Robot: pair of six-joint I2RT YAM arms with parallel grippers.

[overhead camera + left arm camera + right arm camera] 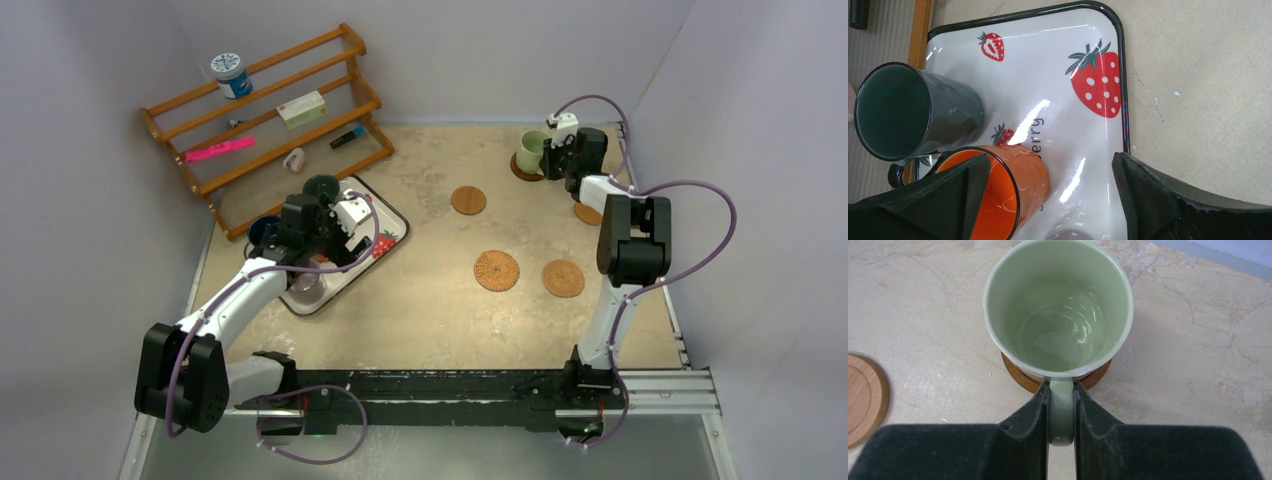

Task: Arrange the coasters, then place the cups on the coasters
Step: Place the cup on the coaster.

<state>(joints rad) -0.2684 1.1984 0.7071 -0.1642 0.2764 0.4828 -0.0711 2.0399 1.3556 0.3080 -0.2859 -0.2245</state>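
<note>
A pale green cup (pixel 1058 305) stands on a brown coaster (pixel 1018 376) at the far right of the table, and my right gripper (pixel 1061 407) is shut on its handle. A plain coaster (pixel 468 200), a woven one (pixel 496 270) and another brown one (pixel 563 278) lie bare, and my right arm half hides one more (pixel 587 213). My left gripper (pixel 1050 165) hangs open over the strawberry tray (pixel 1048 50). Its left finger (pixel 948 200) overlaps the orange cup's (pixel 1025 175) mouth. The dark grey-green cup (pixel 923 115) stands beside it.
A purple-grey cup (pixel 307 290) stands at the tray's near end, and a dark blue cup (pixel 262 231) shows just left of my left arm. A wooden rack (pixel 270 120) with a lidded jar (pixel 232 75) fills the back left. Walls close in on both sides.
</note>
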